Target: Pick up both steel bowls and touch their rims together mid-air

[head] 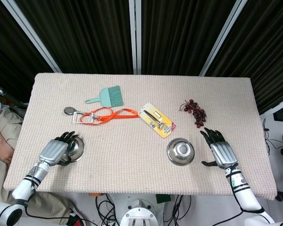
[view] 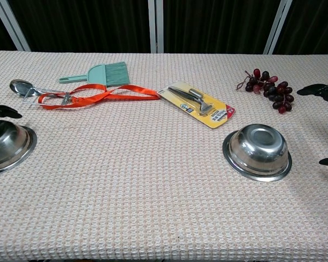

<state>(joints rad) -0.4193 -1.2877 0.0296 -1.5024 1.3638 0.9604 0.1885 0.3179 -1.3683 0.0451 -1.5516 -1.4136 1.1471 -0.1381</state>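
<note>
My fingers (head: 69,137) on the left hand (head: 56,150) are spread and draped over the near-left side of the left steel bowl (head: 74,148), at the lower left of the head view; I cannot tell whether they have closed on the rim, and the bowl sits flat on the bench (head: 132,84), so I count nothing as held. At the lower right, my right hand (head: 219,150) hangs open, fingers apart, just beside the right steel bowl (head: 180,151) but not touching it. That bowl sits upside down, dome up, so I judge I must get under its flared rim from the side, which is why I hold the hand low and beside it, not over it. Further up the frame lie a teal brush (head: 110,96), a spoon (head: 69,111) with an orange strap (head: 114,113), a carded tool (head: 156,120) and grapes (head: 195,112), all apart from both bowls.

In the chest view, the left bowl is cut by the left edge of the frame, with dark fingertips (view: 4,112) just above its rim. The right bowl rests at lower right, and only dark fingertips show at the right edge, above and below the bowl's level, bracketing empty space. Neither bowl is lifted yet.
</note>
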